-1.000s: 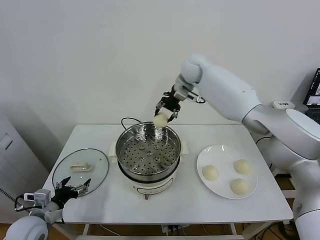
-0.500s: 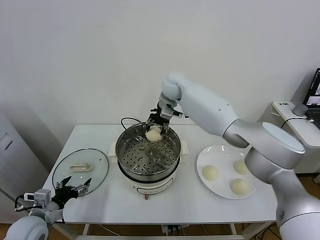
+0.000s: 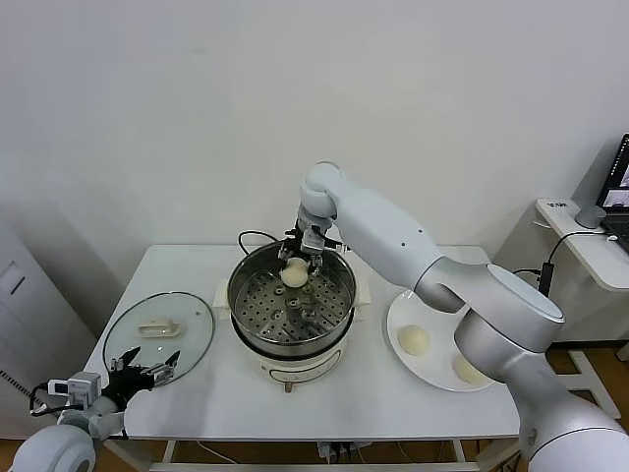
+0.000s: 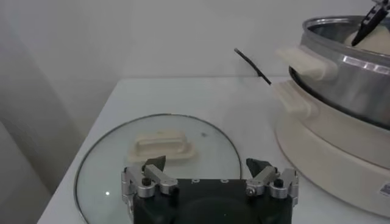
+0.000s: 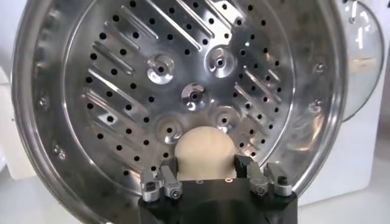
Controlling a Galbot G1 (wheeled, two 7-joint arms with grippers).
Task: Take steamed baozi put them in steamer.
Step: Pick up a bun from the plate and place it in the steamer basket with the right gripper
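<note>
My right gripper [image 3: 296,265] is opening to let go of a cream-white baozi [image 3: 294,274] inside the back part of the steel steamer [image 3: 239,298], just above the perforated tray [image 5: 122,91]. In the right wrist view the baozi [image 5: 205,152] sits between the two fingers. Two more baozi [image 3: 413,339] show on the white plate [image 3: 405,307] to the right of the steamer, one partly behind my arm. My left gripper [image 3: 147,375] is open and empty at the table's front left corner, next to the glass lid [image 4: 109,170].
The glass lid [image 3: 128,344] with a cream handle lies flat left of the steamer. The steamer's black cord [image 3: 248,236] runs behind it. The steamer's cream base [image 4: 329,152] shows in the left wrist view.
My right gripper has moved left and down with the baozi, from above the steamer's back rim into the pot. The left arm has not moved.
</note>
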